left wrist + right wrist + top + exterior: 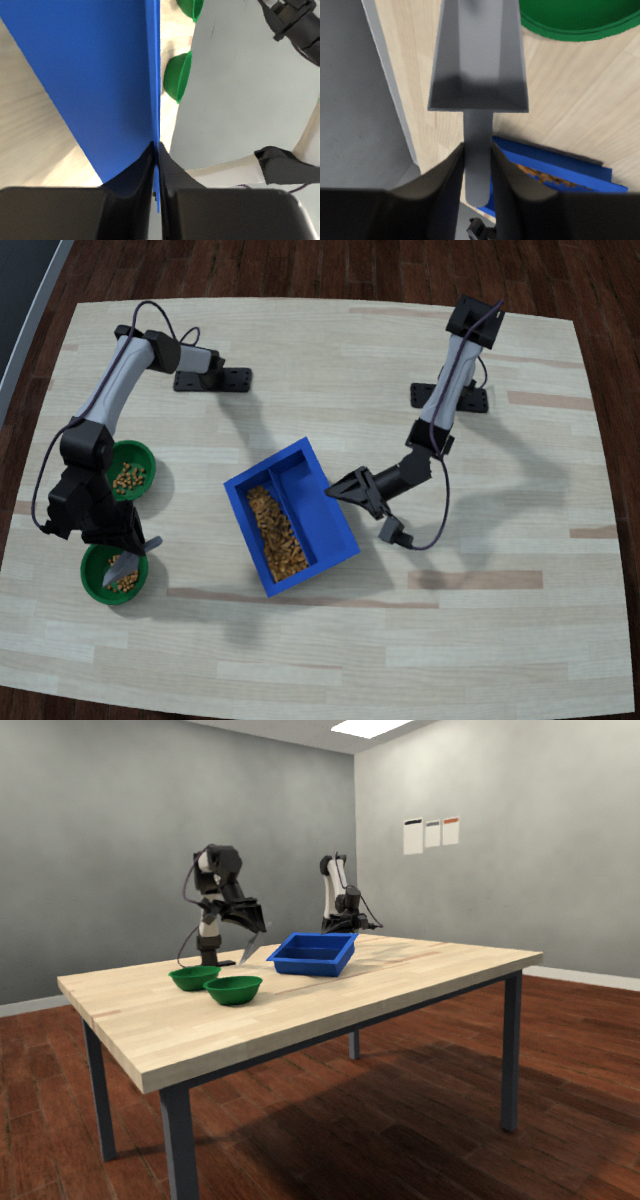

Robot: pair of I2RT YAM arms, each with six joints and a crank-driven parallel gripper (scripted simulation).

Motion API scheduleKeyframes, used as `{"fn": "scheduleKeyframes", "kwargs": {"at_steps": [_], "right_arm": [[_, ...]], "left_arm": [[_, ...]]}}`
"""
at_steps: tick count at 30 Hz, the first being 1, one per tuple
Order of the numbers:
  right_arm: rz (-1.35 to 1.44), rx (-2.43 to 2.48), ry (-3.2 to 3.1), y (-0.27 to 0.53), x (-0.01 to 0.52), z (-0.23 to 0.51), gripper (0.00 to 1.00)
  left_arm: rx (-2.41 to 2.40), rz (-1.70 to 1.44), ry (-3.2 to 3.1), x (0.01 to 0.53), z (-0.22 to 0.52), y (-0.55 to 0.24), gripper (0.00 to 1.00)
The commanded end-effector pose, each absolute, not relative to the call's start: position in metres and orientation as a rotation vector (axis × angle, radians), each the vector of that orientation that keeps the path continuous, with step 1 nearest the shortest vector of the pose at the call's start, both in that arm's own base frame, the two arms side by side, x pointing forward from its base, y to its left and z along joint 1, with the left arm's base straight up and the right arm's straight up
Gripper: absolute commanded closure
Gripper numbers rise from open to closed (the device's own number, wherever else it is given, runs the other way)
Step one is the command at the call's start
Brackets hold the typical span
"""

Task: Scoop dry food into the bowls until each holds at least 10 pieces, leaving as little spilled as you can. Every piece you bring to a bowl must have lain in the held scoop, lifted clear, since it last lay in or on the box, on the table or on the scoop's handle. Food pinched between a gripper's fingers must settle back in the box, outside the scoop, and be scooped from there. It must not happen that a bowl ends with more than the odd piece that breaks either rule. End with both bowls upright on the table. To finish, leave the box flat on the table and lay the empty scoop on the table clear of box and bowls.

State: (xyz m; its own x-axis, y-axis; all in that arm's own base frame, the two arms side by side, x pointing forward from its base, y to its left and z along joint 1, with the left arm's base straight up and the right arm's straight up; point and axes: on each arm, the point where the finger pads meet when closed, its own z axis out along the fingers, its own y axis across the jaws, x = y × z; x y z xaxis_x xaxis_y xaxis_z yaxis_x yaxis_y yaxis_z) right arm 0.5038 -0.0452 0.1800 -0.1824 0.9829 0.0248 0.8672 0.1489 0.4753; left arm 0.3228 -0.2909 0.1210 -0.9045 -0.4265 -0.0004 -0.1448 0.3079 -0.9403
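My right gripper [143, 553] [264, 930] [478, 145] is shut on the grey scoop's handle. The scoop [122, 569] [250, 950] [479, 85] slants down over the front green bowl [87, 578] [233, 992]; no food shows on the visible part of its blade. Several pieces lie in that bowl and several in the back green bowl [148, 467] [195, 979]. Both bowls stand upright. My left gripper [327, 492] [156, 144] is shut on the blue box's wall. The box [325, 519] [310, 966] [100, 65] holds brown food [279, 534] in one compartment; the other compartment is empty.
The wooden table [330, 653] [361, 999] carries both arm bases, the right arm's base [232, 380] behind the bowls and the left arm's base [421, 396] behind the box. The right arm reaches over the back bowl. A gap separates bowls and box.
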Motion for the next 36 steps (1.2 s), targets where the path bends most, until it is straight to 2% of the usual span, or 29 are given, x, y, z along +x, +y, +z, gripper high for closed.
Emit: {"fn": "scheduleKeyframes", "kwargs": {"at_steps": [1,13,21,26,27,36], "right_arm": [[0.493,1.820,2.077,-0.071,0.503,0.190,1.00],[0.476,1.810,2.091,-0.065,0.501,0.190,1.00],[0.264,1.533,2.310,-0.064,0.488,0.170,1.00],[0.170,1.327,2.360,-0.061,0.476,0.191,1.00],[0.124,1.304,2.417,-0.060,0.466,0.175,1.00],[0.124,1.296,2.384,-0.068,0.471,0.181,1.00]], "left_arm": [[-0.400,-1.691,2.220,0.331,0.161,-0.298,1.00],[-0.400,-1.691,2.220,0.331,0.161,-0.298,1.00],[-0.400,-1.691,2.220,0.331,0.161,-0.298,1.00],[-0.400,-1.691,2.220,0.331,0.161,-0.298,1.00],[-0.400,-1.691,2.220,0.331,0.161,-0.298,1.00],[-0.400,-1.691,2.220,0.331,0.161,-0.298,1.00]]}}
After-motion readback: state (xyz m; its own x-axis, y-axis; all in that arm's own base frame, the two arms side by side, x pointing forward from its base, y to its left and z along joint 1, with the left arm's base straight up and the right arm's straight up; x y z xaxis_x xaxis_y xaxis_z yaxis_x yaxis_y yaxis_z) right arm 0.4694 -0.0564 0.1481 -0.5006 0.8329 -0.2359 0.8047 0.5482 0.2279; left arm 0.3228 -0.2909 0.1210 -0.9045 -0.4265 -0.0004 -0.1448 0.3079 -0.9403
